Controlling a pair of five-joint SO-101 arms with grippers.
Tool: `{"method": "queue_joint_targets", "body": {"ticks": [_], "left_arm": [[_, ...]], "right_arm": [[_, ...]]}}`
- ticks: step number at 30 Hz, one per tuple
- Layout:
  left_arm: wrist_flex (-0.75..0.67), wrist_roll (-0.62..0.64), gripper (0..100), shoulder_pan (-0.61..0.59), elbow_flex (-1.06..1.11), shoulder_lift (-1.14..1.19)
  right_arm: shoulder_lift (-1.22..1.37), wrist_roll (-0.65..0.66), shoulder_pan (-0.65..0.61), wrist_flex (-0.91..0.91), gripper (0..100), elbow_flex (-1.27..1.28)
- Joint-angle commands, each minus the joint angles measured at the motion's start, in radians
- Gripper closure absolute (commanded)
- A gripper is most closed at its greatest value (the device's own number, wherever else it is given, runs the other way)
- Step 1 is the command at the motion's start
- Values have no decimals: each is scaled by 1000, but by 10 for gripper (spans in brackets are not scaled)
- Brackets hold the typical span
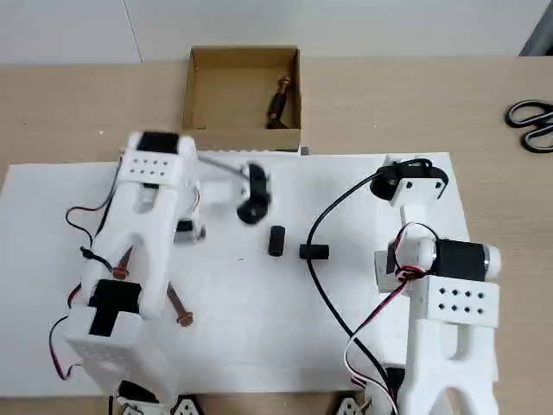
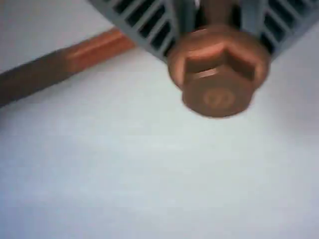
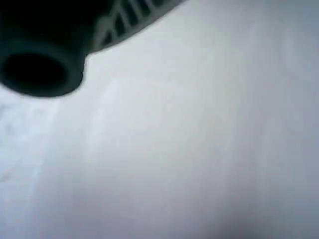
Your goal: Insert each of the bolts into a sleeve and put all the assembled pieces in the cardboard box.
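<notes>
My left gripper (image 1: 253, 201) hangs over the white sheet below the cardboard box (image 1: 194, 95). It is shut on a copper bolt (image 2: 217, 74), whose hex head sticks out from the grey ribbed fingers (image 2: 139, 25). My right gripper (image 1: 393, 180) is at the sheet's far right and is shut on a black sleeve (image 3: 40, 69), its open bore showing. Two loose black sleeves (image 1: 276, 240) (image 1: 314, 252) lie mid-sheet. Two loose bolts (image 1: 121, 264) (image 1: 180, 307) lie by the left arm. One assembled piece (image 1: 278, 102) lies inside the box.
The white sheet (image 1: 259, 337) covers the wooden table (image 1: 389, 104). Black scissors (image 1: 531, 123) lie at the far right edge. A black cable (image 1: 324, 285) runs across the sheet from the right arm.
</notes>
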Motion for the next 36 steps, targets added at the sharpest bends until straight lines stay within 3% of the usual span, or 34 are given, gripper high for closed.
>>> {"method": "queue_joint_targets", "body": {"ticks": [1, 8, 12, 15, 25, 30, 36], "left_arm": [[34, 89, 994, -3, -183, -51], [-2, 361, 994, -3, -346, -146], [-38, 735, 994, 2, -358, -155], [29, 982, 994, 25, -410, -180], [6, 1269, 994, 34, -429, -508], [8, 1444, 994, 35, -334, -683], [-25, 1814, 994, 37, -131, -901]], "right_arm": [[-24, -11, 7, -12, 995, -9], [-24, -18, 4, -1, 995, -11], [-24, -44, 4, 4, 995, -12], [-31, -43, 2, 28, 995, -55], [-266, -60, -142, 107, 995, -135], [-389, -215, -272, 102, 995, -133], [-479, -344, -427, 82, 995, -84]]}}
